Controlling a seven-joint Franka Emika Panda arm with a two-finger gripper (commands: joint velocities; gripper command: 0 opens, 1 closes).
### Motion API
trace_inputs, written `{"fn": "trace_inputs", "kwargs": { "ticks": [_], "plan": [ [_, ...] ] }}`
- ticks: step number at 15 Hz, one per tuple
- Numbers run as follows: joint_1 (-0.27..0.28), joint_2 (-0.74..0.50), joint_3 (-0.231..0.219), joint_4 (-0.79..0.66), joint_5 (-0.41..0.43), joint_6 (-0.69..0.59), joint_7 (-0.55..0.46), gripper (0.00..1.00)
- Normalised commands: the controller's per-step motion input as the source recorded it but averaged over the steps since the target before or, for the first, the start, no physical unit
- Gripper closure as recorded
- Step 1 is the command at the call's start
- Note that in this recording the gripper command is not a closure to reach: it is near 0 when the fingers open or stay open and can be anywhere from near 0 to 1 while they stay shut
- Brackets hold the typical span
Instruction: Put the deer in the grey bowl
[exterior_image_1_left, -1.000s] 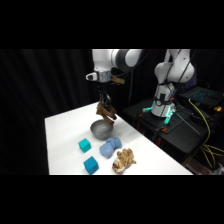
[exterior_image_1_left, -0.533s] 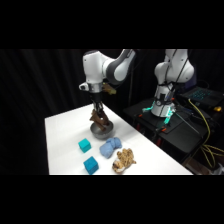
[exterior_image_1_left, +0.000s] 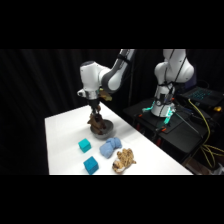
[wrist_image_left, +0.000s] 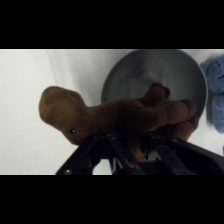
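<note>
One deer is held by the closed jaws, just above the bowl on the white surface. Its head is seen past the bowl's rim in the wrist view. Two teal cubes are placed near the bowl.

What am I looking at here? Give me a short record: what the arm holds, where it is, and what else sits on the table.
held: the deer, gripped by the gripper
position: deer low over the grey bowl, head past the rim
bowl contents: looks empty
nearby: blue toy, spotted toy, two teal cubes
surface: white table
</note>
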Motion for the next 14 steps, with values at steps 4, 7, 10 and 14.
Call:
{"fn": "trace_inputs", "kwargs": {
  "ticks": [4, 7, 10, 14],
  "plan": [
    [-0.032, -0.12, 0.064, 0.17, 0.161, -0.35, -0.18, 0.00],
    [-0.030, -0.26, 0.057, 0.10, 0.141, -0.41, -0.22, 0.00],
    [-0.046, -0.43, 0.021, 0.07, 0.128, -0.46, -0.25, 0.00],
    [-0.051, -0.49, -0.036, 0.14, 0.073, -0.54, -0.19, 0.00]
  ]
}}
